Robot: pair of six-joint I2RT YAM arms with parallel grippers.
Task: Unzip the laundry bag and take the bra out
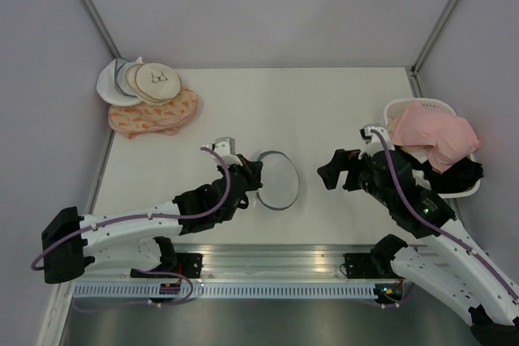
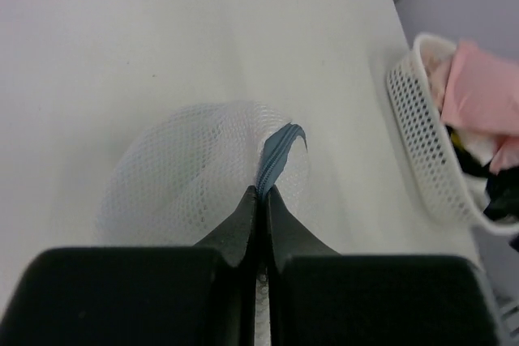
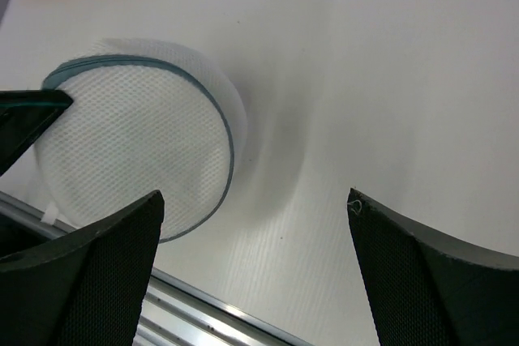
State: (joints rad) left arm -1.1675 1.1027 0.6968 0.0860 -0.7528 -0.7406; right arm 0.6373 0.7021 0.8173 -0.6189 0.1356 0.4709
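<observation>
The bag [image 1: 280,180], likely light, floppy mesh, hangs above mid-tabletop [image 1: 324,103]. Left tool [image 2: 258,196] pinches shut on its zipper [image 2: 280,151] at 9 o'clock; right tool [image 3: 255,194] gapes empty at 3 o'clock. Bra unseen; best hold: the rim.

No readable text, brand, number or sign in any view.
Top cream disc [image 1: 158,79], 10 o'clock on desk [image 1: 324,103]: small dark mark on face, too small to read.
Laundry bag [image 3: 138,143]: small white tag [image 3: 51,215] at rim, 7 o'clock in right wrist view, no lettering legible.
</observation>
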